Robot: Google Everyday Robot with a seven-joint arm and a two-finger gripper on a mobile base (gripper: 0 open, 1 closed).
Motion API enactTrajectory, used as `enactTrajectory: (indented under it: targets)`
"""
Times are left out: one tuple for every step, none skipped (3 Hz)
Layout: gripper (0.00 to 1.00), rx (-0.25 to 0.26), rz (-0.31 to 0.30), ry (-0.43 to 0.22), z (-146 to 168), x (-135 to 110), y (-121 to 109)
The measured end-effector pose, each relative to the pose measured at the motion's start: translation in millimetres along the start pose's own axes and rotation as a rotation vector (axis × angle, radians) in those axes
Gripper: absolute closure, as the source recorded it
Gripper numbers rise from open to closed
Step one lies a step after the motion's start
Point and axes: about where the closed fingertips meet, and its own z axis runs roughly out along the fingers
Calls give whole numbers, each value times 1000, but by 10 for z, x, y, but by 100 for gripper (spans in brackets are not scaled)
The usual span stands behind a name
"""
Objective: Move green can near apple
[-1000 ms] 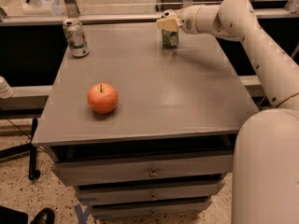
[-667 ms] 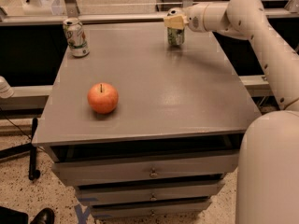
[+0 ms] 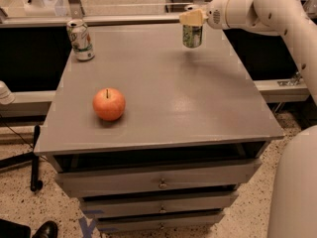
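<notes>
The green can (image 3: 192, 35) is dark green with pale lettering. It hangs just above the far right part of the grey table top (image 3: 198, 98), with its shadow under it. My gripper (image 3: 192, 18) reaches in from the right and is shut on the can's upper part, leaving its top showing. The apple (image 3: 109, 104) is orange-red with a short dark stem. It sits on the front left part of the table, well left of and nearer than the can.
A mostly white can with green and red marks (image 3: 80, 39) stands at the table's far left corner. The table has drawers (image 3: 161, 182) below its front edge. My white arm (image 3: 277, 9) spans the upper right. A shoe (image 3: 44, 229) shows on the floor at bottom left.
The gripper has lifted the green can off the table. The apple and the white can have kept their places on the table.
</notes>
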Motion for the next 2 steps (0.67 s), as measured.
enactTrajectory:
  targets:
    - [100, -19, 6, -15, 33, 17, 89]
    - [100, -59, 12, -48, 44, 48, 302]
